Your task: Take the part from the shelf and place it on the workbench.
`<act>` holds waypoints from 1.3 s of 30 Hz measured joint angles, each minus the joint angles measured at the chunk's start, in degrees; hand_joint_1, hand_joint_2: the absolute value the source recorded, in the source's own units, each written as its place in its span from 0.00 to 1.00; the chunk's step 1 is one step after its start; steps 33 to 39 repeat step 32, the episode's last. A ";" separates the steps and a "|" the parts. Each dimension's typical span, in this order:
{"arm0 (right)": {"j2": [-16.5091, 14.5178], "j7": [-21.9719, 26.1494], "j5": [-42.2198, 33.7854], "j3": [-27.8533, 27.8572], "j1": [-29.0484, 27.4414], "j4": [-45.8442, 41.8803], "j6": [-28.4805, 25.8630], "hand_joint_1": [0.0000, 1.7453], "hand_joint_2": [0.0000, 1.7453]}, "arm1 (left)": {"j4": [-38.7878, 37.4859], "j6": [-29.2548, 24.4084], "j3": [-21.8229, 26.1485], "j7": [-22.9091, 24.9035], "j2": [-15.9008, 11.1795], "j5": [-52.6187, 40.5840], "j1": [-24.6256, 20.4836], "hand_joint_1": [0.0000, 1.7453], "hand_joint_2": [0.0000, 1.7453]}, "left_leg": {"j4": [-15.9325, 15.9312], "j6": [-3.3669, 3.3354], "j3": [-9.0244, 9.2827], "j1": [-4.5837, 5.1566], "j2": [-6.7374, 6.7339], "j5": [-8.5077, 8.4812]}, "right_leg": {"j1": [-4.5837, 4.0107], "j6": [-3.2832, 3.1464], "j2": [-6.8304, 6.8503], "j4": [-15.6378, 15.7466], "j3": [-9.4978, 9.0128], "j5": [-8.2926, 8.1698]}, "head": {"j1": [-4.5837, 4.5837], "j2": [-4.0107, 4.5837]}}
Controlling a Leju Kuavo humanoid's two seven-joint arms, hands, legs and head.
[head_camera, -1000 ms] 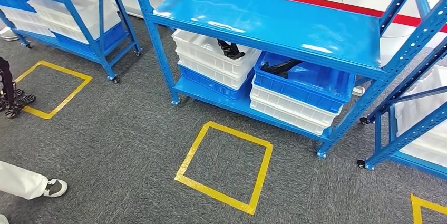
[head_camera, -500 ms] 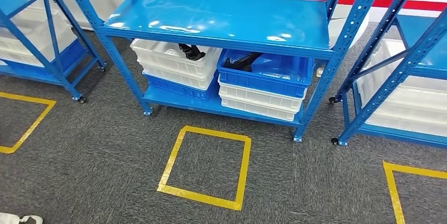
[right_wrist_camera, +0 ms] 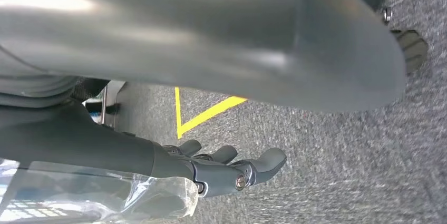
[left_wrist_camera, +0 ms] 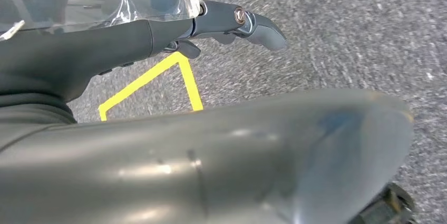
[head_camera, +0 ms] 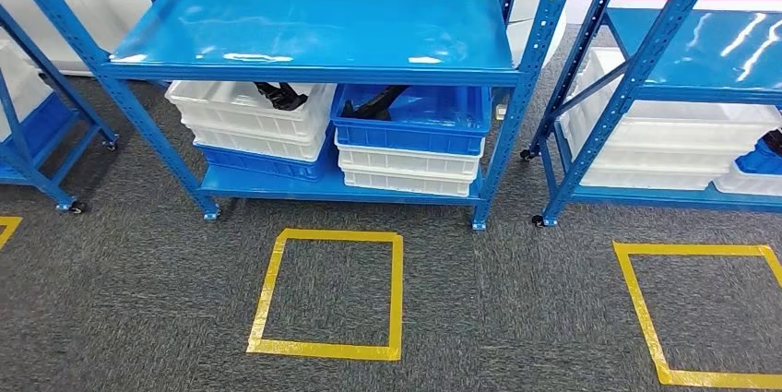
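blue shelf (head_camera: 313, 32), perhaps parts (head_camera: 281, 95) beneath

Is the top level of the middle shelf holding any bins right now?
No, the top level is bare; the white bins and blue bins sit below it.

Left hand (left_wrist_camera: 158, 34): dark grey, matt casing, tapering toward the fingers; a broad, smooth, glossy grey thumb (left_wrist_camera: 221, 166) with a rounded tip and soft highlights; slimmer, darker fingers (left_wrist_camera: 248, 21) ending in rounded pads, with a small round silver screw set just behind the fingertip; crinkled clear plastic film wrapped over the casing behind the fingers. Right hand (right_wrist_camera: 174, 166): same build; thick glossy grey thumb (right_wrist_camera: 211, 29), dark fingers (right_wrist_camera: 258, 166) side by side with rounded tips, round silver screws behind the fingertips, and clear film bunched beside the finger bases.
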State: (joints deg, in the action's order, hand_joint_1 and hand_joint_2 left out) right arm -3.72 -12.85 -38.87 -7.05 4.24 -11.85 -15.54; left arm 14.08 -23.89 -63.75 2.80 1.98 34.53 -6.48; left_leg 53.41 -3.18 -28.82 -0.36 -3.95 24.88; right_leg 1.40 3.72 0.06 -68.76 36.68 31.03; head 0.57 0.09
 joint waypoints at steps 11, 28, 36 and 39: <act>-0.14 0.34 0.17 -0.65 0.28 0.00 0.01 0.00 0.00 | 0.00 0.03 -0.20 0.10 -0.08 -0.01 -0.14 0.00 0.00 | 11.96 2.96 -4.30 -0.33 2.38 7.39 | -0.20 -2.77 0.58 12.28 -5.41 -4.69 | 0.30 -0.01; -0.54 -2.43 1.36 -2.99 0.15 0.00 -0.31 0.00 0.25 | -0.04 0.39 -0.48 1.51 -0.49 -0.29 -0.17 0.00 0.00 | 0.45 0.71 -0.65 1.50 3.87 0.07 | -1.36 -3.46 -1.33 13.53 -5.38 -5.85 | 0.20 -0.02; -0.54 -2.68 1.62 -3.58 0.16 0.00 -0.34 0.00 1.00 | -0.04 0.59 -0.59 1.73 -0.51 -0.34 -0.18 0.00 0.00 | 0.57 0.55 -0.75 1.52 3.84 0.03 | -1.32 -2.96 -1.33 13.77 -5.47 -6.00 | 0.18 0.00; -0.54 -2.68 1.62 -3.58 0.16 0.00 -0.34 0.00 1.00 | -0.04 0.59 -0.59 1.73 -0.51 -0.34 -0.18 0.00 0.00 | 0.57 0.55 -0.75 1.52 3.84 0.03 | -1.32 -2.96 -1.33 13.77 -5.47 -6.00 | 0.18 0.00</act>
